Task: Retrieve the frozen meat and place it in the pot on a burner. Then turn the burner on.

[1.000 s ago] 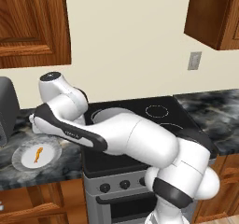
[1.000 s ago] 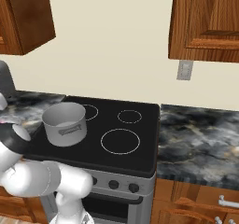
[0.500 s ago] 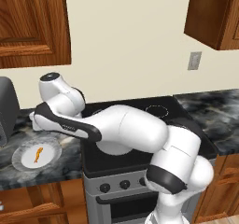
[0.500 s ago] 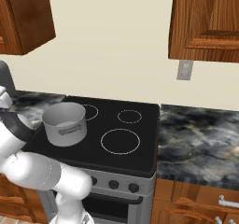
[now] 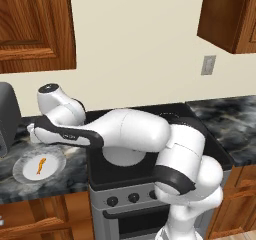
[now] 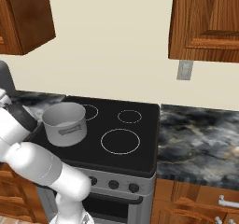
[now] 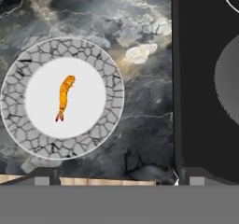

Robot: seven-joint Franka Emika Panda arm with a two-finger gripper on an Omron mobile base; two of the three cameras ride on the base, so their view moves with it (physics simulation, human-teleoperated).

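Note:
The frozen meat point(image 7: 65, 96) is a small orange curved piece lying in the white centre of a round grey-rimmed plate point(image 7: 107, 69) on the dark marble counter. From the left base view the meat point(image 5: 40, 166) rests on the plate point(image 5: 20, 170) left of the stove. My gripper point(image 7: 119, 179) hangs above the counter, between plate and stove edge, open and empty, with the meat up and to the left of it. The hand point(image 5: 36, 133) sits well above the counter, toward the plate's near side. The steel pot point(image 6: 65, 123) stands on the front left burner, without a lid.
The black stove top point(image 6: 121, 120) has its knobs point(image 6: 114, 185) along the front panel. A dark appliance point(image 5: 7, 119) stands on the counter behind the plate. Wooden cabinets hang overhead. Marble counter point(image 6: 200, 139) continues right of the stove.
The arm has stretched further left and its elbow has risen. The hand stays over the counter by the plate, and the jaws stay wide apart.

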